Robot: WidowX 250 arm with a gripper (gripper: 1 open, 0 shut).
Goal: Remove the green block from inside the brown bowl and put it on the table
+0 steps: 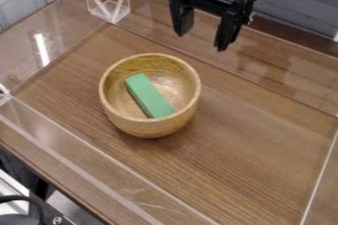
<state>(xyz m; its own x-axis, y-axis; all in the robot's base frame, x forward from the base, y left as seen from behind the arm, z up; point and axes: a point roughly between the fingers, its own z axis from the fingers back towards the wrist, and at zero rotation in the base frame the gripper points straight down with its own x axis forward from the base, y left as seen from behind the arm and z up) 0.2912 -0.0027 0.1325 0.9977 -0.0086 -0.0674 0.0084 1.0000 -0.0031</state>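
A light tan wooden bowl, the brown bowl (152,95), stands a little left of the middle of the wood-grain table (251,140). The green block (146,96) lies slanted inside it, resting on the bowl's floor. My black gripper (203,24) hangs above the table's far side, up and to the right of the bowl, pointing down. Its fingers (226,30) are spread apart with nothing between them. It touches neither the bowl nor the block.
Low clear plastic walls (53,41) edge the table. A clear folded plastic piece (109,5) stands at the far left corner. Bare tabletop lies to the right of and in front of the bowl.
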